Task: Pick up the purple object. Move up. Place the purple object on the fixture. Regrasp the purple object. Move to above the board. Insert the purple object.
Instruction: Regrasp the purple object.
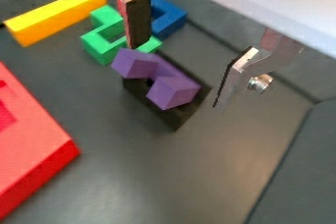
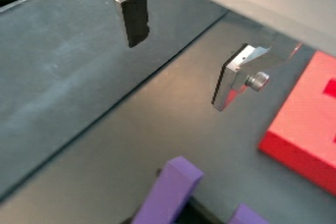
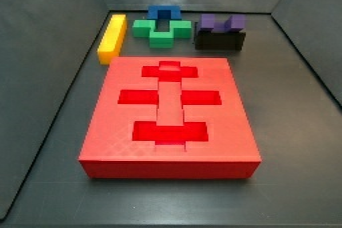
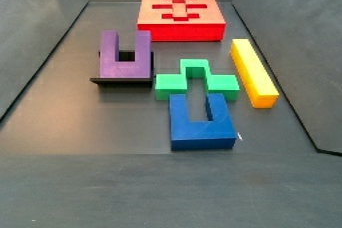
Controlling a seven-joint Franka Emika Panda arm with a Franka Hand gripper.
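The purple object (image 1: 155,79) is a U-shaped block resting on the black fixture (image 1: 171,117). Both side views show it there too, the purple object (image 3: 222,23) on the fixture (image 3: 221,41), and the purple object (image 4: 122,54) on the fixture (image 4: 120,79). My gripper (image 1: 176,75) hangs above it, open, with nothing between its fingers (image 1: 132,17). In a wrist view the gripper (image 2: 176,74) shows bare floor between the plates and the purple object (image 2: 175,194) lower down. The red board (image 3: 167,107) lies flat with cross and bar cutouts. Both side views show only the gripper's fingertips.
A yellow bar (image 3: 112,37), a green cross block and a blue U-shaped block lie beside the fixture, also seen as the yellow bar (image 4: 253,70) and the cross block (image 4: 201,102). Dark sloping walls (image 3: 301,52) enclose the floor. The red board (image 2: 308,130) lies close by.
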